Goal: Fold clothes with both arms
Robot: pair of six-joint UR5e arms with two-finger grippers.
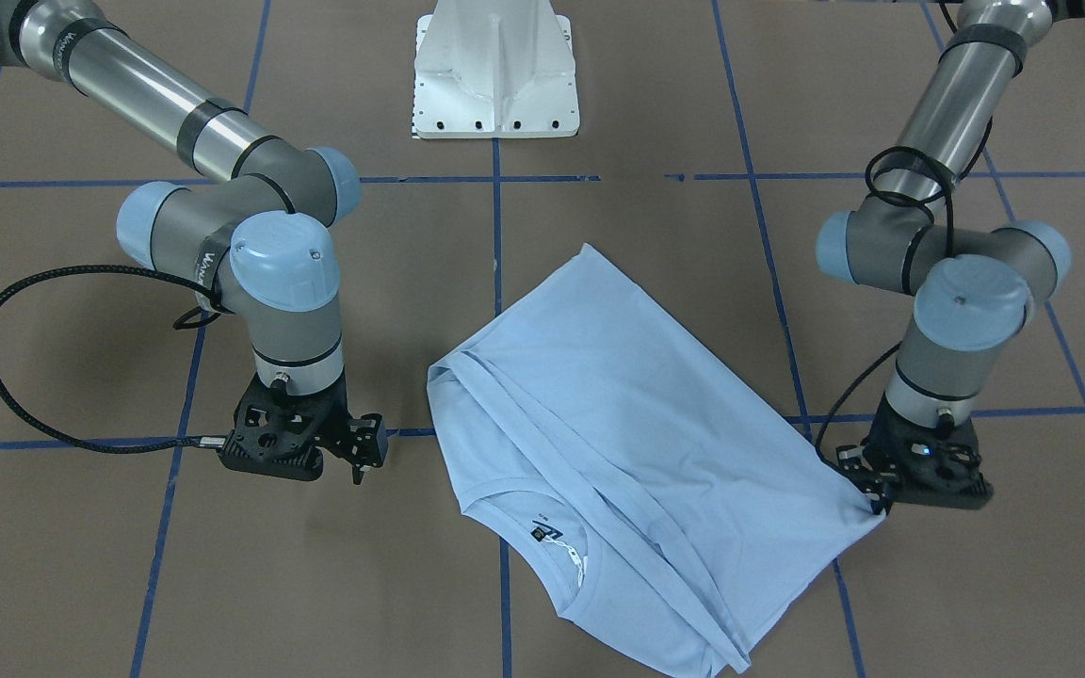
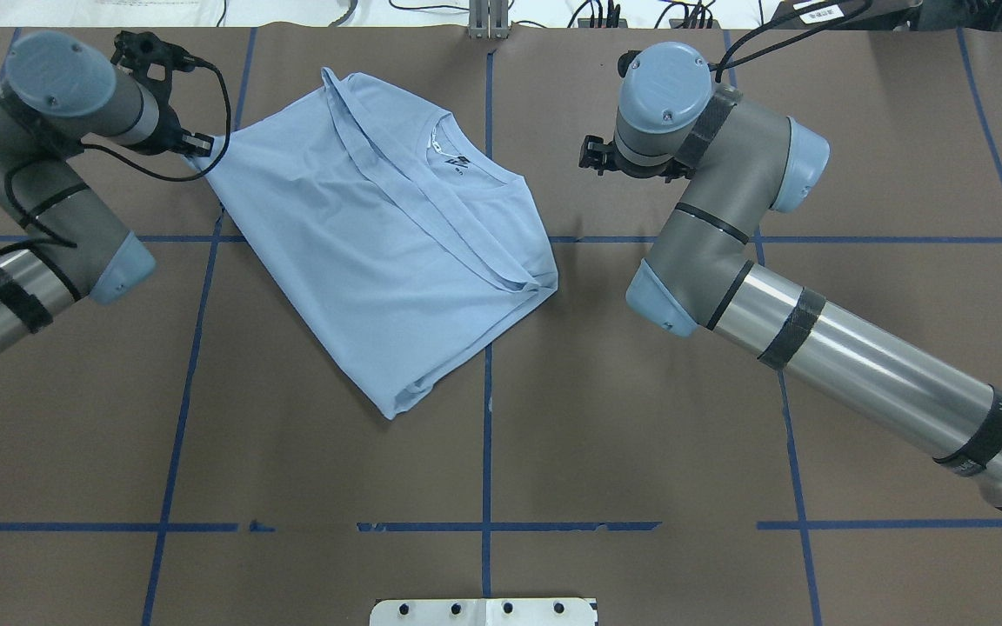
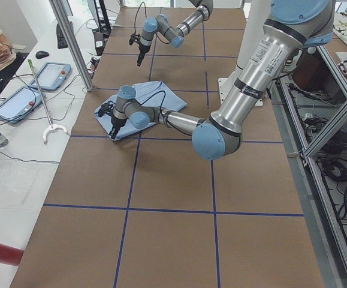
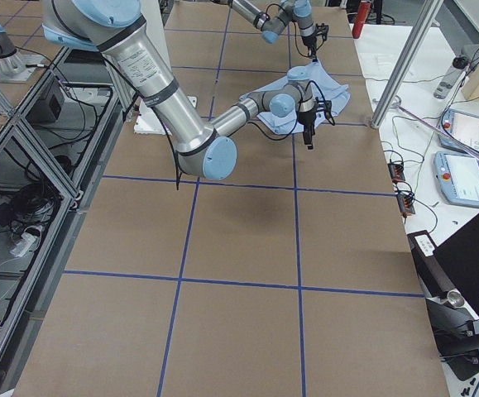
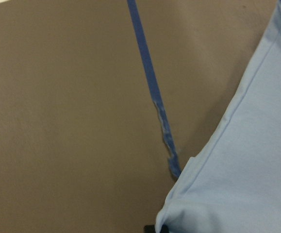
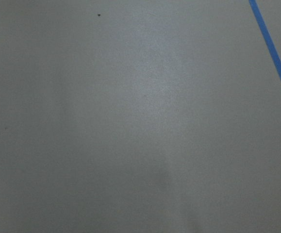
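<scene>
Brown desk (image 2: 640, 417) gridded with blue tape (image 5: 147, 68) fills every view, and both wrist cameras look down at it from close above. My left arm (image 2: 57, 209) reaches to the far left of the desk, and my right arm (image 2: 727, 226) to the far right, so the two are well apart. The shirt (image 2: 362, 252) lies between them, partly folded, with a doubled band running across it. It sits askew to the tape lines. Its long axis runs from the far left, by my left arm, slantwise toward me and to the right, and the collar (image 2: 475, 174) is on the far side, facing my right arm. My left pincer (image 1: 879, 504) is down at the shirt's far left corner (image 5: 179, 213). The cloth draws to a point at my tips, so I judge the pincer clamped on that corner. My right pincer (image 1: 364, 461) hangs over bare desk, clear of the cloth, and its camera shows only desk and tape. I cannot tell whether its fingers are apart or together. As I judge it, the coming move turns on that gap: the shirt lies to the left of my right pincer, and its collar-side edge is nearest, so the right arm has to travel left to take hold before both arms can lift and fold together.
</scene>
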